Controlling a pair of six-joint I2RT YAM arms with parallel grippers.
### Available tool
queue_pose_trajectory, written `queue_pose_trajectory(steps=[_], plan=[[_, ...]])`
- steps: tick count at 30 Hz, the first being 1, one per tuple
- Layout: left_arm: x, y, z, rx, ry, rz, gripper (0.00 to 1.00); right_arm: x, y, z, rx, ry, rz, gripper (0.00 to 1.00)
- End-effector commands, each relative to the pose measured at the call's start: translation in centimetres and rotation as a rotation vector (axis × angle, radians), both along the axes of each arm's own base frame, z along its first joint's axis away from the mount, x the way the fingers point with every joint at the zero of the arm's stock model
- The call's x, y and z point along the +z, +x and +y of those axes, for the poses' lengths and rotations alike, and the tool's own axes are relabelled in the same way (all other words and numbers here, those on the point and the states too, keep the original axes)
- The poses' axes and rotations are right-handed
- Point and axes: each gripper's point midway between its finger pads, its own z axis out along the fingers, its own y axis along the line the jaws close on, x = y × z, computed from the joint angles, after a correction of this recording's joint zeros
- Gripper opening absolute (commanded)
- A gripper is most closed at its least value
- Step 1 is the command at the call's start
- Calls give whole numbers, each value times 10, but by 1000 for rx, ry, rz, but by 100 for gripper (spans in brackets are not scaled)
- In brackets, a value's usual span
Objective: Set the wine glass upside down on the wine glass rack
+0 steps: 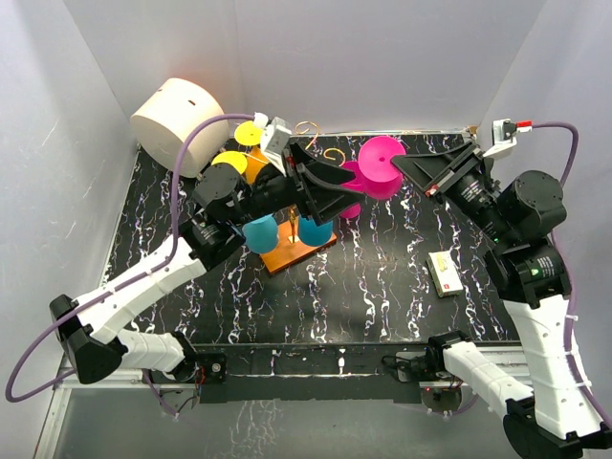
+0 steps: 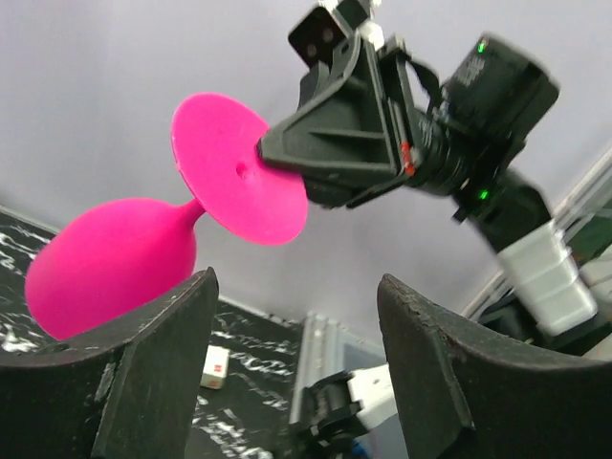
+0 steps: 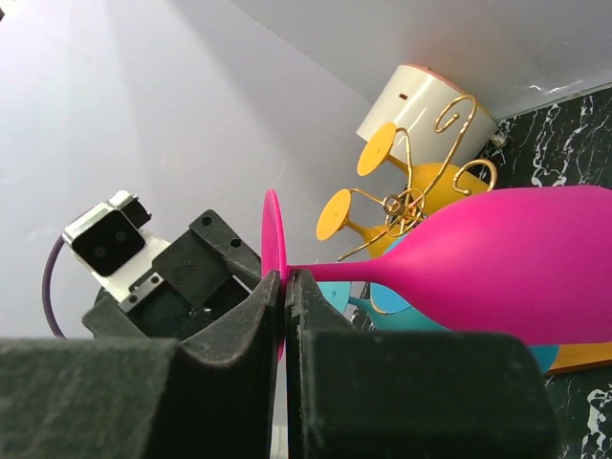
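Wine glass [image 1: 381,167]: you had one, foot pinched in right gripper [image 3: 284,283]; left gripper [image 2: 295,287] gaped empty; wine glass rack [image 1: 297,252] half-hidden.

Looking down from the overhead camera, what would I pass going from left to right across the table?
Cream cylinder → yellow glasses → wine glass rack on its orange base → pink wine glass, pinched by the right claw → small box.
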Motion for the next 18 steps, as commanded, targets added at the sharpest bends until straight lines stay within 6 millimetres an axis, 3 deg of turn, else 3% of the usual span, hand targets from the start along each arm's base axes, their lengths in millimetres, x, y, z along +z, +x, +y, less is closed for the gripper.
queue_pose_trajectory(steps=[1,6,11,14,18], plan=[[33,5,16,54,-136,287,66,15,1,-3,-18,9,-79,0],[20,29,10,81,-119,530,64,10,1,2,11,-8,-84,0],[14,52,13,41,-164,628,56,3,1,7,42,-18,-79,0],[23,52,15,-13,-198,621,53,-2,2,9,57,-23,-69,0],[12,61,9,5,-168,646,45,-8,5,10,58,-25,-59,0]])
